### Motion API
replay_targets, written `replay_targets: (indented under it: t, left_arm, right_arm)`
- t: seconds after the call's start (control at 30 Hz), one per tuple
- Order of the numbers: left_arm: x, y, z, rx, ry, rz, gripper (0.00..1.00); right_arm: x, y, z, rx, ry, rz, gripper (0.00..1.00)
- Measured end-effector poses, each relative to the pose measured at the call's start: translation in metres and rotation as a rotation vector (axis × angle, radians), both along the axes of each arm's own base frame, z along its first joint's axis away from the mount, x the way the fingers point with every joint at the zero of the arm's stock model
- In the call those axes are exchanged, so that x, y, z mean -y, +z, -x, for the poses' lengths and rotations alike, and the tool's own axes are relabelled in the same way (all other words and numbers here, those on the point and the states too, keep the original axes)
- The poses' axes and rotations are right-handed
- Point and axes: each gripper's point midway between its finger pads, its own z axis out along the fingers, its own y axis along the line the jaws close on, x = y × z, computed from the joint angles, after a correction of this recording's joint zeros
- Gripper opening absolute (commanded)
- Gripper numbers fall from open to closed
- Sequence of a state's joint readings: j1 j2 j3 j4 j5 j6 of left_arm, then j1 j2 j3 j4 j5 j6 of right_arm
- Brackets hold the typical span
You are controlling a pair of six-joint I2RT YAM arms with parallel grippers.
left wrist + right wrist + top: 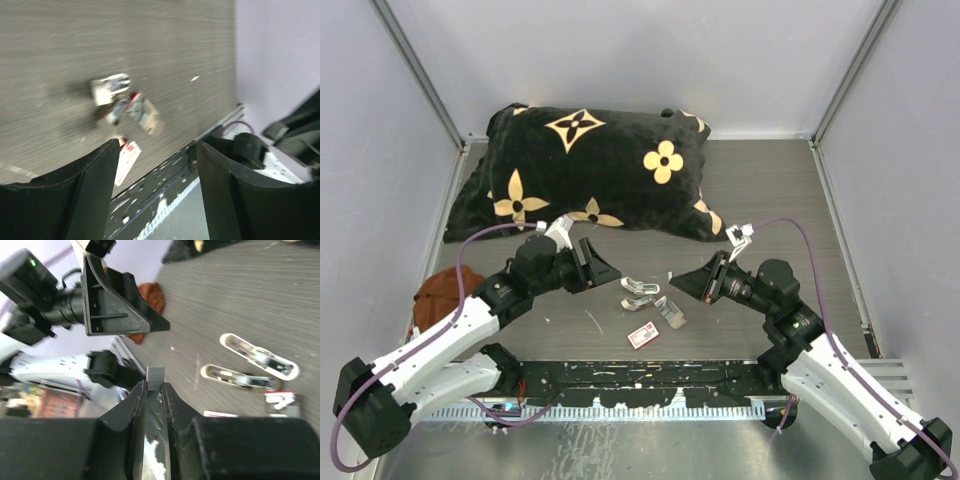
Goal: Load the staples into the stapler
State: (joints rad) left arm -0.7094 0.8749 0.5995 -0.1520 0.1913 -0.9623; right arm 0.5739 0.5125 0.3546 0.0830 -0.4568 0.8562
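Right gripper [154,391] pinches our staples [155,374] tight. Left gripper [157,149] wide open, holds nothing. We see stapler [250,365] lying open on table [250,290].

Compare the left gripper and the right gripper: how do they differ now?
The left gripper is open; the right gripper is shut. The left gripper holds nothing; the right gripper pinches a small grey staple strip. Both are black and point toward the opened stapler lying between them.
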Motion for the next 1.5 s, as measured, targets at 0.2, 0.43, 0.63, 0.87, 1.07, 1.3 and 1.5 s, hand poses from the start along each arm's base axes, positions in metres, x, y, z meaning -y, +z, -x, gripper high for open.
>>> replay_targets:
  t: [0.2,0.43,0.63,0.87,1.07,1.3,1.5]
  left_arm:
    - [-0.015,-0.046,0.010,-0.157,-0.062,-0.186,0.70]
    - [-0.007,-0.059,0.020,-0.214,-0.117,-0.197,0.72]
    - [0.016,-0.075,0.033,-0.253,-0.174,-0.214,0.72]
    - [0.023,-0.101,0.031,-0.299,-0.146,-0.257,0.63]
    - [0.023,-0.115,0.026,-0.318,-0.115,-0.273,0.52]
    - [0.025,-0.131,0.025,-0.359,-0.110,-0.298,0.27]
    - [0.025,-0.130,0.026,-0.352,-0.133,-0.315,0.09]
  right_arm:
    - [0.001,-0.020,-0.012,0.024,0.028,0.232,0.08]
    - [0.008,-0.061,-0.014,-0.015,0.062,0.396,0.06]
    - [0.011,-0.070,-0.015,-0.001,0.071,0.438,0.06]
    - [0.012,-0.071,-0.015,0.018,0.077,0.452,0.06]
    - [0.012,-0.071,-0.015,0.025,0.078,0.455,0.06]
    - [0.012,-0.071,-0.015,0.035,0.082,0.462,0.06]
    - [0.014,-0.078,-0.015,0.025,0.091,0.488,0.06]
